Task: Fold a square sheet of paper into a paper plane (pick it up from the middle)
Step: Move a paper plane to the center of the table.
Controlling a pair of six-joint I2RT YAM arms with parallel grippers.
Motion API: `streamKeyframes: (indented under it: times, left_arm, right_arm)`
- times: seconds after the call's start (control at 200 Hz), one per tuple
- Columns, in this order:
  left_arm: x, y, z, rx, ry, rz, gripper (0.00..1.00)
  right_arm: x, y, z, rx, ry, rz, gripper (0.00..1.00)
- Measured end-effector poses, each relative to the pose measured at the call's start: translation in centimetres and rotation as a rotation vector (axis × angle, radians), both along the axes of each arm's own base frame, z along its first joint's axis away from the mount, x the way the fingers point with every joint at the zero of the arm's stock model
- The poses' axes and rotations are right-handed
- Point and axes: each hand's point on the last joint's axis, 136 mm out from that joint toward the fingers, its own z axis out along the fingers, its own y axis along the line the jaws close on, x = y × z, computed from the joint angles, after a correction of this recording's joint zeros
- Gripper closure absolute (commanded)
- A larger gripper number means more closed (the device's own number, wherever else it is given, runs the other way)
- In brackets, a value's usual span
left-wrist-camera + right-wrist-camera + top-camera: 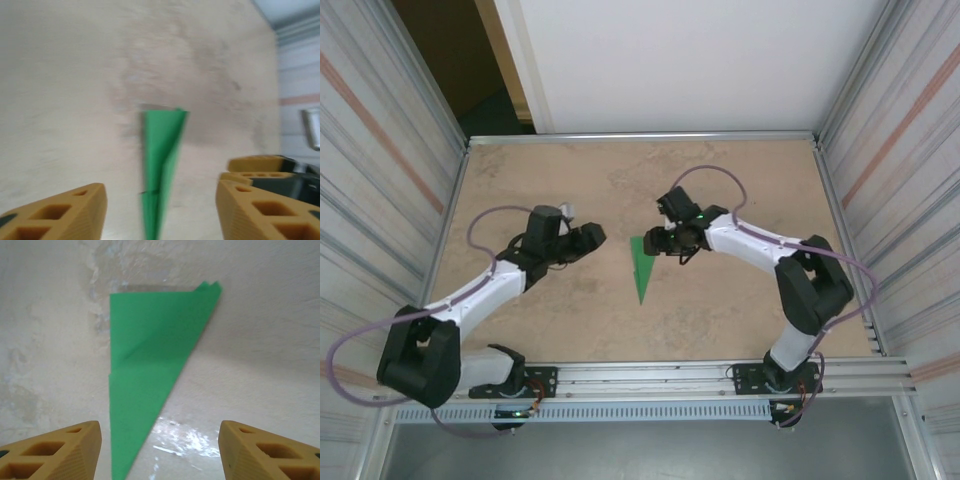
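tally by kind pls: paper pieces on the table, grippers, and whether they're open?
bright green folded paper dart, flat on the beige table: 1
two-finger grippers with yellow-orange fingers, both open and holding nothing: 2 (left gripper, right gripper)
Total: 3

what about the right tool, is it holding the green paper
No, the right tool is open, and the folded green paper lies on the table, untouched by its fingers.
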Motion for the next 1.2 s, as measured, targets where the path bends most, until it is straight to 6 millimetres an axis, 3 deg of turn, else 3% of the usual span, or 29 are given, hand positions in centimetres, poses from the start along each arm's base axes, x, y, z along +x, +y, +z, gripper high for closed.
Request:
streamKeyframes:
  times: [0.155,0.296,0.566,0.902,1.198]
  left_arm:
    - [-1.9,3.6,-1.9,0.09,0.059,0.088,0.24]
    - [-2.4,4.7,-1.8,0.123,0.056,0.118,0.22]
    - [-2.8,5.1,-2.9,0.154,0.08,0.116,0.21]
    - [-2.9,5.0,-4.5,0.172,0.13,0.11,0.2]
    - [-3.0,4.7,-5.2,0.164,0.155,0.093,0.2]
  right_arm:
    - [0.6,2.9,-2.2,-0.13,0.004,-0.001,0.37]
    - [0.6,3.9,-4.1,-0.229,0.011,-0.017,0.38]
    - [0.6,1.9,-5.2,-0.337,0.026,-0.091,0.51]
    - [0.7,0.3,-5.2,-0.395,0.02,-0.152,0.82]
    - [1.2,-1.1,-3.8,-0.42,-0.007,-0.186,1.0]
